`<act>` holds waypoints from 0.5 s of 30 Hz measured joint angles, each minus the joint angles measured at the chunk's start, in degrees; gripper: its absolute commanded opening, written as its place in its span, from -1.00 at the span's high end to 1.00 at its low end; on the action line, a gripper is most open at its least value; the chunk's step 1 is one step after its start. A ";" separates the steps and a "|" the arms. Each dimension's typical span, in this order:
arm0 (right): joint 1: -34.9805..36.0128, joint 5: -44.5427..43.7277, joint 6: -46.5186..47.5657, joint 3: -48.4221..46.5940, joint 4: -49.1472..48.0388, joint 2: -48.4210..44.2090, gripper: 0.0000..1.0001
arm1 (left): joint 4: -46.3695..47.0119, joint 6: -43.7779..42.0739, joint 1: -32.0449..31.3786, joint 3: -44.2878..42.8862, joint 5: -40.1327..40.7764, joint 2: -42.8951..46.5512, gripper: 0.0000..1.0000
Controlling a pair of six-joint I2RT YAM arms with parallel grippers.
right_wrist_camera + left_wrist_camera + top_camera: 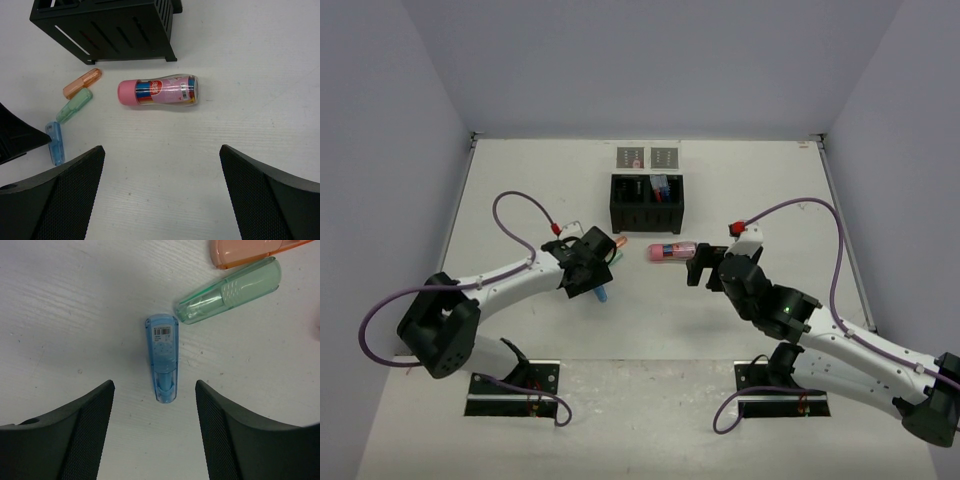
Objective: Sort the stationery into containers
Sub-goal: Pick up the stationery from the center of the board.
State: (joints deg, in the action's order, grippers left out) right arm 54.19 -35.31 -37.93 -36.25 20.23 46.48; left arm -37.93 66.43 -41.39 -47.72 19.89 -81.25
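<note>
Left hand (600, 272) hangs over a small cluster near mid-surface (520, 180); right hand (696, 262) sits just beside the pink-capped tube (670, 251). Behind them the black box (646, 212) already holds pens (658, 188), red and blue among them (too small to count). Two grey trays (630, 157) lie beyond it, with what looks like a pinkish bit on the left one

Left wrist: fingers apart, straddling the blue highlighter (162, 357) without touching it, nothing held. The green highlighter (230, 290) and orange highlighter (250, 252) lie just beyond, close together

Right wrist: hand spread wide, empty; the tube lies on its side between it and the box

Tally: four pieces loose (three highlighters, one tube); three containers (one box, two trays). By my reckoning the sorting is well along, four left, blue likely next
</note>
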 measured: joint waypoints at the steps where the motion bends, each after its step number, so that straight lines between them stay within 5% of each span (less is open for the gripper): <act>1: 0.00 0.00 -0.21 0.00 0.04 0.00 -0.98 | 0.25 -0.08 -0.02 0.00 -0.28 -0.37 -0.31; 8: 0.00 0.04 -0.95 0.08 0.71 -0.02 -0.98 | 1.30 -1.24 -0.06 -0.31 -0.64 -6.81 -0.18; 15: 0.00 0.24 -1.13 0.41 1.46 -0.53 -0.98 | 0.96 -2.47 -0.28 -3.06 0.04 -10.76 0.29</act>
State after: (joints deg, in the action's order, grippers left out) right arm 54.19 -35.07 -39.07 -35.84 21.69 45.95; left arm -36.97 63.96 -41.67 -50.79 19.93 -92.01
